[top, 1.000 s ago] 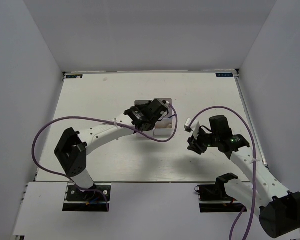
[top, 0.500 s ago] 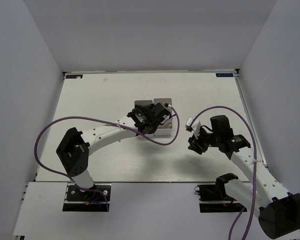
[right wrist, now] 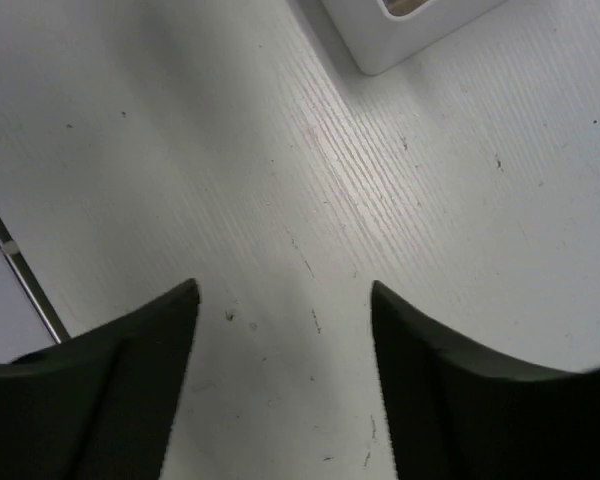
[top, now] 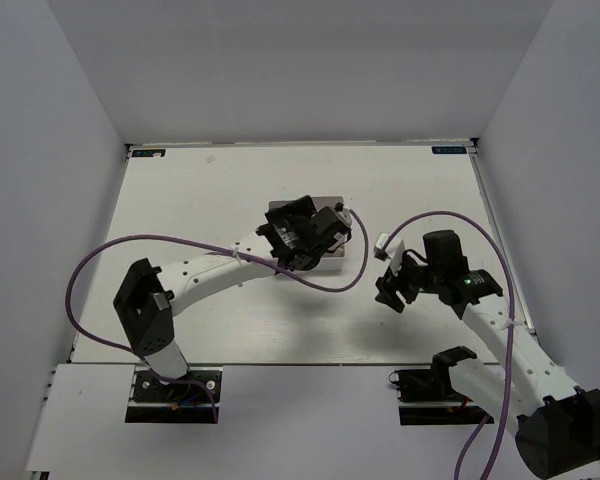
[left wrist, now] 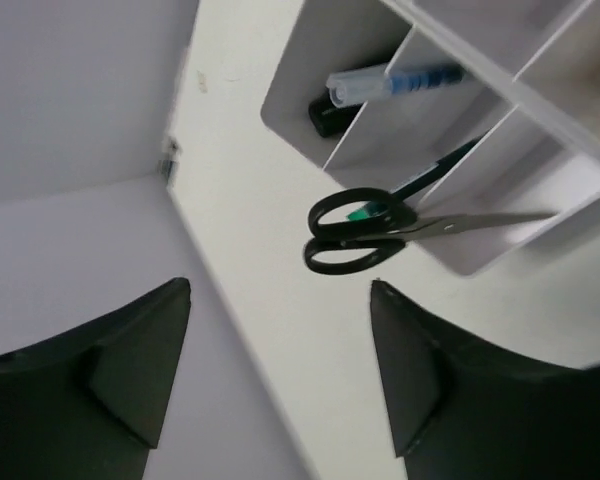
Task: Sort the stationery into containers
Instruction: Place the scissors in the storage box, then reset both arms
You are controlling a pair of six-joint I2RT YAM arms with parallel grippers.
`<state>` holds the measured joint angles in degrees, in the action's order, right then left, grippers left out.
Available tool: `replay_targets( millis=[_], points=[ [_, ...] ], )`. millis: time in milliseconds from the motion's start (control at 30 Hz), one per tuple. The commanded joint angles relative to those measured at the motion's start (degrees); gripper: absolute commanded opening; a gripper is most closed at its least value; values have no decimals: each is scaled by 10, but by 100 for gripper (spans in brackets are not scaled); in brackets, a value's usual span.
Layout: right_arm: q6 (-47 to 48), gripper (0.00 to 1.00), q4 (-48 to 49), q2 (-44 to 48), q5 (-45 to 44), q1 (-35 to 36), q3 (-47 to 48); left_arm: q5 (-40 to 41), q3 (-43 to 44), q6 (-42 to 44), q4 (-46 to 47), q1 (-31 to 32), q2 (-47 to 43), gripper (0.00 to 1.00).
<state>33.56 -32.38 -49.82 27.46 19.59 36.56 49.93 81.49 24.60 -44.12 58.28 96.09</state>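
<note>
The containers [left wrist: 310, 70] are a white block of open bins, partly hidden under my left arm in the top view [top: 332, 265]. Black-handled scissors [left wrist: 355, 232] lie with their blades in one bin and their handles sticking out over the rim. A blue pen [left wrist: 405, 78] and a dark pen [left wrist: 325, 115] lie in the bin beside them. My left gripper [left wrist: 280, 285] hangs open above the table beside the scissors' handles, holding nothing. To the right of the bins my right gripper [right wrist: 283, 287] is open over bare table, with a corner of the containers [right wrist: 400, 35] ahead of it.
A purple cable [top: 110, 250] loops from the left arm across the table's left half. Another purple cable [top: 450, 220] arcs over the right arm. White walls enclose the table; its right edge has a metal rail [right wrist: 25, 275].
My left gripper has opened and let go of the scissors, which now rest in a bin, and the arm has shifted slightly right. My right gripper has opened wider in place.
</note>
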Motion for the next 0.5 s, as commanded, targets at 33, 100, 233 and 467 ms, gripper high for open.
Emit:
replay_targets(
  millis=[33,100,233,467],
  points=[
    [-38,90,28,11,-21,-5,3,-143,68,-197,-100,-11,-112,100],
    [-68,90,48,12,-54,-6,4,-239,-2,-297,-95,-59,-190,100],
    [-153,90,95,10,-136,-6,1,-524,-215,-347,27,-136,-358,100],
    [-256,90,142,30,-264,-7,-7,-563,-389,-339,28,-247,-554,100]
  ],
)
